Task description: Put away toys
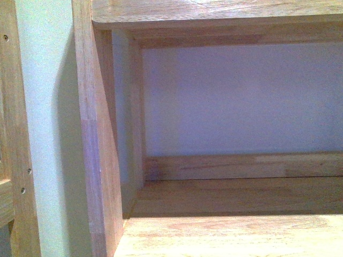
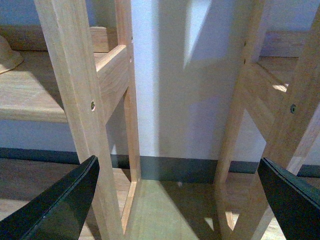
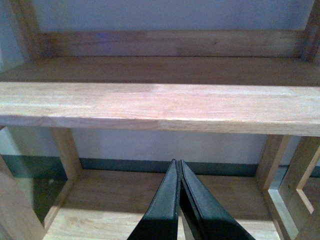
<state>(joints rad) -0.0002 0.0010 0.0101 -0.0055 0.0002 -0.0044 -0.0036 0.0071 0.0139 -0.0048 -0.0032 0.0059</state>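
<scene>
The toy is not clearly in any view; a pale rounded thing point(image 2: 9, 54) at the edge of the left wrist view, on a shelf point(image 2: 30, 90) well off to one side of the left jaws, is too cut off to name. The likely step is finding the toy, so the robot would do well to turn toward that shelf for a fuller look before reaching.

The left gripper point(image 2: 177, 200) stands wide open and empty, facing the gap between two wooden frames point(image 2: 75, 100), with uprights close on both sides. The right gripper point(image 3: 179, 210) is closed on nothing, just below a board point(image 3: 160, 107). The front view shows only a bare cubby point(image 1: 236, 198). Its side panel point(image 1: 99, 160) and top edge limit sideways and upward motion.
</scene>
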